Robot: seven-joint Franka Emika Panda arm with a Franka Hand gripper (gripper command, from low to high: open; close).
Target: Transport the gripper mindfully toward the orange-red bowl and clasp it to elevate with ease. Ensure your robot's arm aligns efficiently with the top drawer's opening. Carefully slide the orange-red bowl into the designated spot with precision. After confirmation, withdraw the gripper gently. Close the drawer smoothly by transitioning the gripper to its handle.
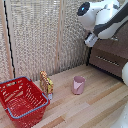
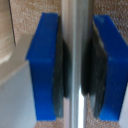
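In the wrist view, the two blue-tipped fingers (image 2: 46, 65) of my gripper (image 2: 78, 65) stand on either side of the silver bar handle (image 2: 78, 25). Their dark pads press against the bar, so the gripper is shut on it. In the exterior view the white arm (image 1: 102, 17) reaches to the dark brown dresser (image 1: 114, 50) at the exterior view's right, and the arm hides the top drawer's front there. The orange-red bowl is out of view in both frames.
A red wire basket (image 1: 22, 100) sits at the exterior view's lower left, with a small yellow-brown packet (image 1: 46, 83) beside it. A pink cup (image 1: 78, 85) stands on the wooden surface (image 1: 95, 107). A woven screen (image 1: 40, 35) forms the back wall. A lower drawer's bar (image 1: 106, 60) shows.
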